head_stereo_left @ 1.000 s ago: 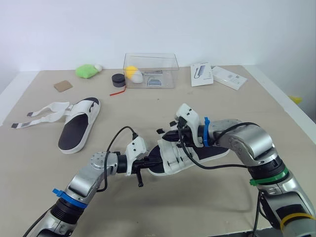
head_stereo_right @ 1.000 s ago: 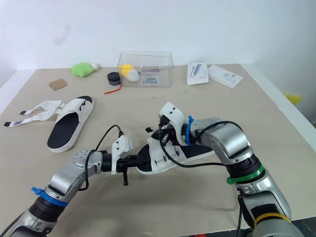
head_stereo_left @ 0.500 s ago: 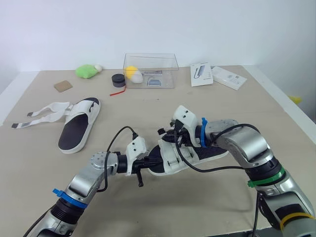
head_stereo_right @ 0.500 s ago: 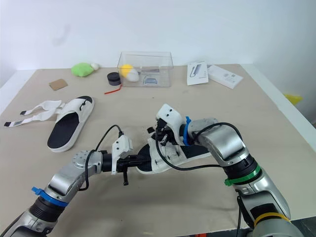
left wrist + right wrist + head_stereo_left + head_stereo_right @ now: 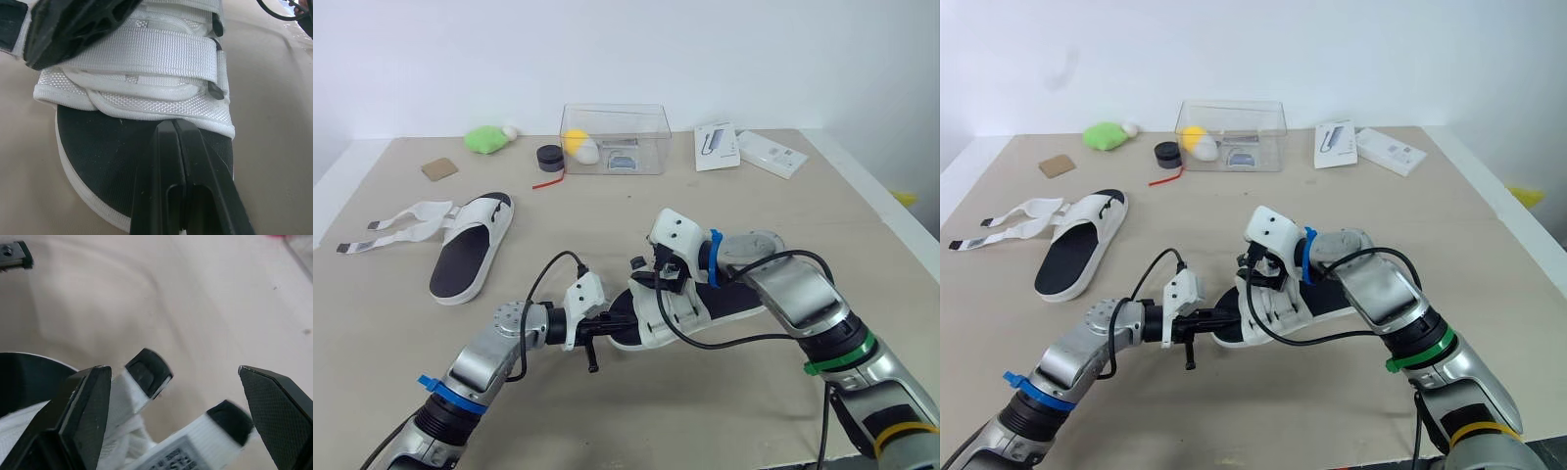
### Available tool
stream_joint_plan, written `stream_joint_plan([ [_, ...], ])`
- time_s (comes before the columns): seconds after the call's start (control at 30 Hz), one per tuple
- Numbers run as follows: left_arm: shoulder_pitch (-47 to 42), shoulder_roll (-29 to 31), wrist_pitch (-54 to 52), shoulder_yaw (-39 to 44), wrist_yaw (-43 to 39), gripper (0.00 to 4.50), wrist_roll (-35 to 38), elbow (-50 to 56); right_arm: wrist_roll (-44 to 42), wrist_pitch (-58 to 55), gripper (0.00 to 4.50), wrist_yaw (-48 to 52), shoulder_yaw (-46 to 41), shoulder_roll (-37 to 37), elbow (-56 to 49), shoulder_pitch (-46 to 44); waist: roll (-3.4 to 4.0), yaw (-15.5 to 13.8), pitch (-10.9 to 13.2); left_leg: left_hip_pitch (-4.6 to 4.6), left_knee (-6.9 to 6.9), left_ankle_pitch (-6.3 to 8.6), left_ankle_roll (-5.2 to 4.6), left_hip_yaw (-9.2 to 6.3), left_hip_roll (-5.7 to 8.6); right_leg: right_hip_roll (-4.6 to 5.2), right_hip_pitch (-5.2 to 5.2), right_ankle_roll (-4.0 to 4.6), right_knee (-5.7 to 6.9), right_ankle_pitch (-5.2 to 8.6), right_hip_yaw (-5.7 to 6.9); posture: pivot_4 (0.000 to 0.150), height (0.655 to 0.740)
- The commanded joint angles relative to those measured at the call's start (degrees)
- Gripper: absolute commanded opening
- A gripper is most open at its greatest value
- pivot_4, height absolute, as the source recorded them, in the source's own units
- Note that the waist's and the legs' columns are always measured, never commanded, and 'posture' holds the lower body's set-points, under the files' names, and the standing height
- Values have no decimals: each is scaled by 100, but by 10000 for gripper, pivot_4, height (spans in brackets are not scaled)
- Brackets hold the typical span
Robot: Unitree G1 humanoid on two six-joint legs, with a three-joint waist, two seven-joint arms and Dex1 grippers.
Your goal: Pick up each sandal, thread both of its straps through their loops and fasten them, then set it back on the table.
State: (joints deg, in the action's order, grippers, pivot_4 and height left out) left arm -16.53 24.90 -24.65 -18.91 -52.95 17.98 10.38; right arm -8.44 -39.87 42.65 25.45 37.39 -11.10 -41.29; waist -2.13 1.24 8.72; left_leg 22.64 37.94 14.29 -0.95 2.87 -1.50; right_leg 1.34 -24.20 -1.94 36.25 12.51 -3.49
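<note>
One sandal (image 5: pixel 705 305), with a black insole and white straps, lies mid-table. My left gripper (image 5: pixel 600 327) is shut, its fingers (image 5: pixel 166 161) resting on the insole at the toe, just short of the front strap (image 5: pixel 127 56). My right gripper (image 5: pixel 658 272) hovers over the strap side of that sandal and stands open. Two black-tipped strap ends (image 5: pixel 148 372) poke up between its fingers (image 5: pixel 85 404), which grip neither end. The second sandal (image 5: pixel 470 247) lies at the left with its straps (image 5: pixel 396 223) spread loose on the table.
A clear plastic box (image 5: pixel 612 137) holding a yellow and white object stands at the back. Near it are a black round lid (image 5: pixel 547 157), a green plush (image 5: pixel 486 139) and a brown square (image 5: pixel 437 168). Two white packets (image 5: pixel 715 147) lie back right, near the table's right edge (image 5: pixel 886 220).
My right gripper has opened, letting go of the strap, and shifted slightly left over the sandal. The left gripper and both sandals have stayed put.
</note>
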Motion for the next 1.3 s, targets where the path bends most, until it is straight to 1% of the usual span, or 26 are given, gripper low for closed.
stream_joint_plan([
  [0.03,128,9,-121,-171,6,0,-145,-206,491,532,44450,-30,-36,76,311,8,0,-1,0,0,0,0,0,1,0,0,1,0,0,0,0,1500,7400],
  [0.13,115,-6,-109,-173,11,0,-153,-225,848,1474,44450,-248,-175,25,796,-24,0,-3,0,-1,2,0,0,1,1,1,2,-1,0,-1,0,1500,7400],
  [0.2,97,-14,-98,-161,17,0,-163,-246,720,1785,44450,-274,-553,-16,1098,-20,0,-8,0,-1,4,0,0,2,4,3,4,-3,0,-2,0,1500,7400],
  [0.3,83,7,-77,-109,14,0,-167,-253,298,2737,44450,-31,-1274,18,1462,28,0,-11,1,2,5,0,0,2,9,7,4,-8,-5,-5,-2,1500,7400],
  [0.33,81,16,-81,-80,15,0,-155,-236,297,3276,44450,17,-1447,84,1604,55,0,-11,1,3,4,0,0,4,9,7,4,-9,-6,-5,-4,1500,7400],
  [0.4,71,36,-97,6,44,0,-128,-146,394,5337,44450,393,-1680,416,1894,281,0,-18,1,4,3,1,-1,4,12,8,4,-20,-8,-11,-7,1500,7400],
  [0.43,67,35,-117,68,68,0,-91,-99,315,6280,44450,690,-1782,563,2016,428,1,-21,2,7,2,1,-2,1,15,8,5,-32,-10,-15,-6,1500,7400],
  [0.47,65,31,-139,153,107,0,-41,-31,420,7147,44450,808,-1832,786,2249,580,1,-17,2,8,-1,3,-4,1,17,9,5,-44,-12,-9,-3,1500,7400],
  [0.53,45,20,-159,284,197,0,3,62,430,8189,44450,995,-1929,1024,2721,745,0,0,3,6,-7,6,-7,4,17,9,6,-46,-15,-7,-9,1500,7400],
  [0.57,33,14,-187,367,235,2471,56,132,493,8795,44811,1017,-1966,1152,3016,793,0,2,4,5,-6,6,-6,5,17,9,5,-45,-15,-7,-11,1500,7400],
  [0.6,21,11,-206,419,255,3954,92,168,516,9196,45000,1043,-1985,1215,3224,800,4,15,13,3,-6,6,-6,7,16,9,6,-44,-15,-9,-15,1500,7400],
  [0.63,13,14,-263,488,270,7475,158,226,619,9729,45000,1047,-1958,1315,3482,777,6,27,21,-3,-6,6,-6,14,14,7,6,-41,-13,-14,-24,1500,7400],
  [0.67,15,28,-319,551,265,11163,230,296,718,10193,45000,1035,-1926,1394,3721,740,15,46,35,-8,-6,6,-6,20,12,5,6,-35,-13,-18,-28,1500,7400],
  [0.7,33,51,-367,641,263,17591,307,385,874,10675,45000,970,-1905,1460,3978,679,23,71,43,-12,-6,4,-7,25,9,2,5,-23,-12,-19,-34,1500,7400],
  [0.77,71,114,-436,793,267,24746,441,528,1168,11417,45000,846,-1869,1524,4374,554,23,97,44,-20,-6,2,-8,31,5,-4,5,-8,-6,-16,-44,1500,7400],
  [0.8,94,151,-451,897,285,27349,500,598,1418,11861,45000,790,-1868,1540,4556,505,26,129,47,-22,-6,1,-8,31,2,-7,6,-5,-4,-16,-44,1500,7400],
  [0.83,112,183,-478,1006,293,34269,572,669,1708,12227,45000,751,-1862,1549,4724,489,27,131,47,-23,-6,0,-8,33,1,-8,5,-4,-3,-17,-45,1500,7400],
  [0.9,113,231,-524,1132,291,39916,647,725,2114,12645,45000,600,-1893,1492,4991,462,26,135,48,-25,-7,0,-8,31,0,-8,7,-2,-2,-15,-44,1500,7400],
  [0.93,92,235,-521,1165,295,44056,670,719,2192,12668,45000,469,-1913,1423,5046,460,26,136,48,-24,-8,0,-8,32,0,-7,7,-1,-2,-14,-45,1500,7400],
  [1.0,15,189,-525,1232,331,44056,732,704,2552,12837,45000,268,-2004,1228,5064,485,26,139,48,-23,-9,0,-8,36,1,-5,6,6,-2,-17,-50,1500,7400],
  [1.03,-27,167,-537,1247,341,44056,766,701,2792,12952,45000,175,-2088,1099,5057,498,25,141,48,-24,-12,0,-8,40,1,-5,5,27,-2,-31,-54,1500,7400],
  [1.17,-184,102,-603,1236,389,44056,843,713,3817,13022,45000,-301,-2490,651,4987,437,25,136,48,-23,-12,-1,-5,42,5,-2,4,5,-1,-44,-57,1500,7400],
  [1.3,-262,131,-631,1173,362,44056,848,702,4448,12938,45000,-887,-2637,403,4907,348,25,137,49,-22,-12,-2,-3,43,12,3,4,2,-1,-46,-60,1500,7400],
])
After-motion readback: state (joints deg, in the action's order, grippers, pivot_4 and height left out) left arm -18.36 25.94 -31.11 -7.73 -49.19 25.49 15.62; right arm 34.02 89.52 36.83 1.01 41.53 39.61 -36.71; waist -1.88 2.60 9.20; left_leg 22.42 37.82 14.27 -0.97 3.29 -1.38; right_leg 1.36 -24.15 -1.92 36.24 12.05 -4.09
